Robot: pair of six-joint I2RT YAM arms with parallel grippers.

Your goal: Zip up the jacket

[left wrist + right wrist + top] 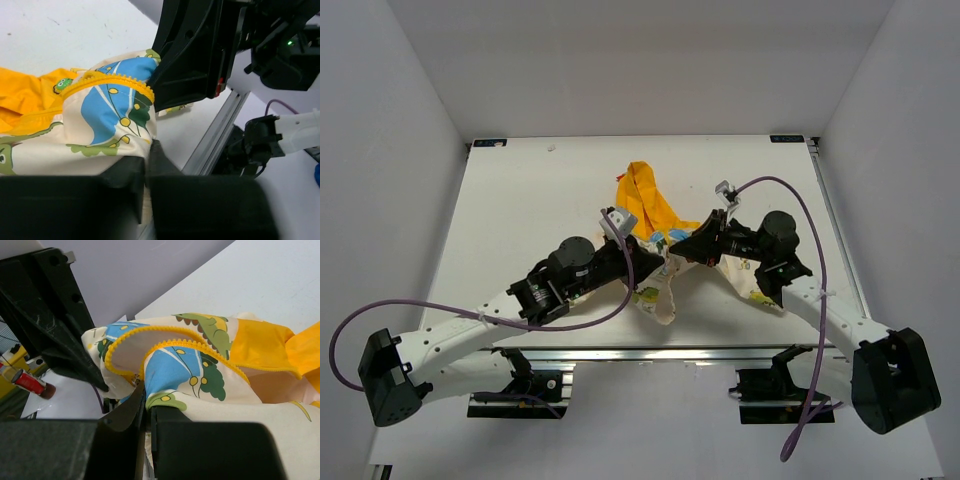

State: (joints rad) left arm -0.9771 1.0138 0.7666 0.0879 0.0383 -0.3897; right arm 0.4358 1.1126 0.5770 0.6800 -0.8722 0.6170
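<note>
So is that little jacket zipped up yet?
Not yet, open: in the right wrist view the jacket shows two yellow zipper rows curving apart, unjoined.

A white table [520, 200] is seen from above, enclosed on three sides by plain pale walls [640, 60]. A small black bracket [490, 142] is fixed at the far left corner of the tabletop, and a second bracket [787, 137] at the far right corner. A faint small mark [551, 148] is visible on the surface near the far left corner. A grooved metal rail [650, 353] runs along the near edge of the table; the same rail is seen slanting across the left wrist view. In the right wrist view, a small red and white object [31, 383] lies on a white surface off to the left; what it is cannot be told.
</note>
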